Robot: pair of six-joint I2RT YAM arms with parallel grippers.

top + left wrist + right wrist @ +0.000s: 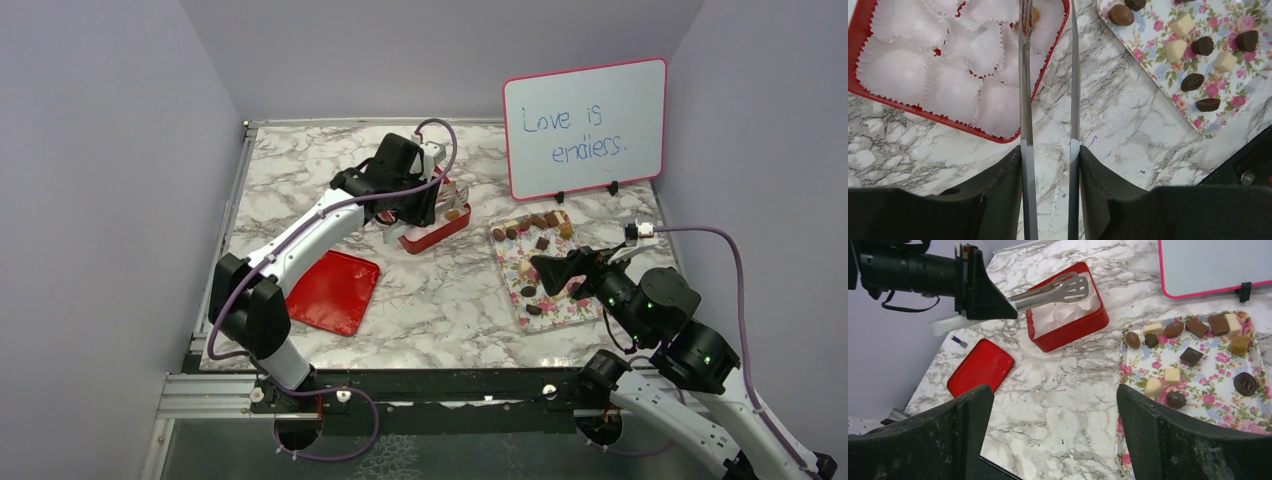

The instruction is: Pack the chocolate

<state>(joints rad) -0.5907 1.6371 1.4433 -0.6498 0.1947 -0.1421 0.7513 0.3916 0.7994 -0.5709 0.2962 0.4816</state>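
Note:
Several chocolate pieces (540,222), dark, light brown and cream, lie on a floral tray (560,312); they also show in the left wrist view (1193,81) and the right wrist view (1191,356). My left gripper (428,200) (1048,160) is shut on metal tongs (1024,100) (1058,290). The tong tips reach over a red box (435,238) (948,122) (1073,330) lined with white paper cups. One light brown piece (1035,14) sits at the tong tips; I cannot tell if it is gripped or lying in a cup. My right gripper (560,270) (1055,410) is open and empty, above the tray.
A red lid (333,290) (979,367) lies flat at the left, near the left arm. A whiteboard (585,125) with pink trim stands at the back right behind the tray. Walls close in the marble table on three sides.

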